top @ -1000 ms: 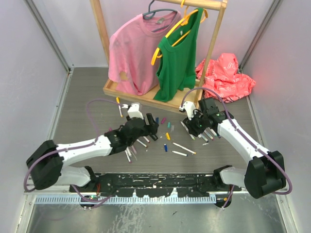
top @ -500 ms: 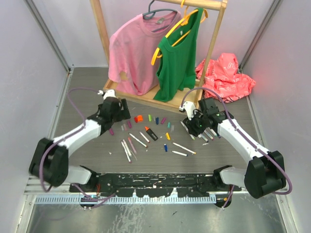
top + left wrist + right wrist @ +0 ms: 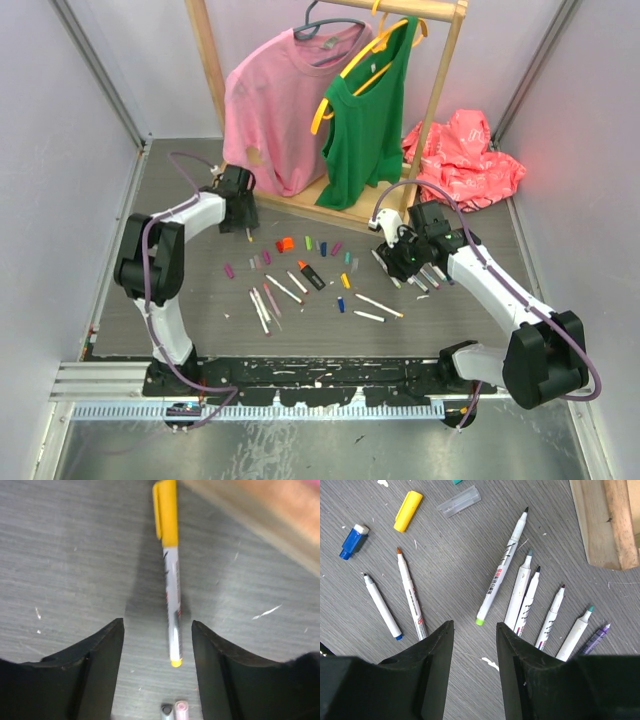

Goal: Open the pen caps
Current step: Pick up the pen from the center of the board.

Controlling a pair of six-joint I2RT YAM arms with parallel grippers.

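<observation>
A white marker (image 3: 173, 605) with a yellow pen cap (image 3: 165, 510) still on it lies on the table by the rack's base. My left gripper (image 3: 157, 625) hangs over its rear end, open, with the barrel between the jaws and touching neither. In the top view the left gripper (image 3: 240, 213) is at the back left. Loose pen caps lie mid-table: orange (image 3: 286, 243), green (image 3: 308, 242), yellow (image 3: 345, 281). My right gripper (image 3: 475, 625) is open and holds nothing, above uncapped markers (image 3: 520, 592). A yellow cap (image 3: 408, 511) and a blue cap (image 3: 353, 536) lie nearby.
A wooden clothes rack base (image 3: 262, 196) with a pink shirt (image 3: 275, 100) and a green top (image 3: 368, 120) stands at the back. A red cloth (image 3: 465, 155) lies back right. Bare white markers (image 3: 265, 300) are scattered in front. Grey walls close in both sides.
My left arm has swung from the middle of the pens out to the back left, beside the rack base, and now sits over the yellow-capped marker. The right arm has not moved.
</observation>
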